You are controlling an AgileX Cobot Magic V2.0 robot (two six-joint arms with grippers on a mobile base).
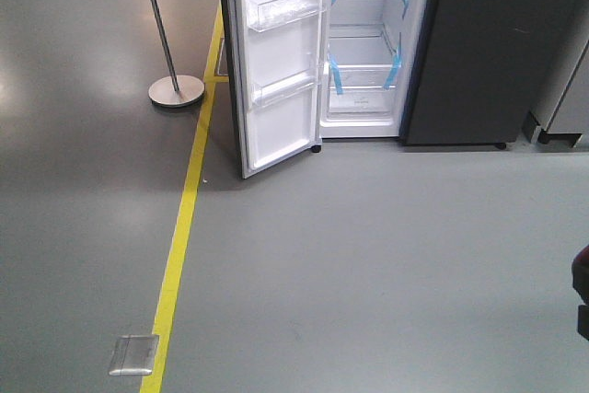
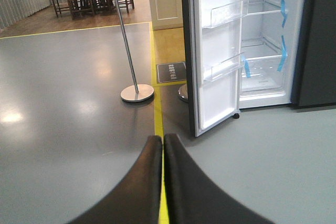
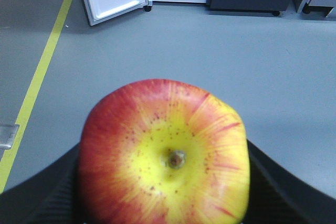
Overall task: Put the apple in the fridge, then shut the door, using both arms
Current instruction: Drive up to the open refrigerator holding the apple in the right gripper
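A red apple (image 3: 164, 156) with a yellow patch round its stem fills the right wrist view, and my right gripper (image 3: 164, 182) is shut on it, a black finger on each side. The fridge (image 1: 368, 43) stands ahead across the floor, its white interior and blue tape strips showing. Its door (image 1: 276, 62) is swung wide open to the left, clear bins on its white inner face. In the left wrist view my left gripper (image 2: 162, 145) is shut on nothing, fingertips pressed together, pointing towards the door (image 2: 218, 51). At the exterior view's right edge a red bit of the apple (image 1: 582, 269) shows.
A yellow floor line (image 1: 184, 218) runs towards the door's left side. A pole on a round base (image 1: 176, 90) stands left of the fridge. A metal floor plate (image 1: 134, 355) lies near the line. A dark grey panel (image 1: 497, 43) adjoins the fridge on the right.
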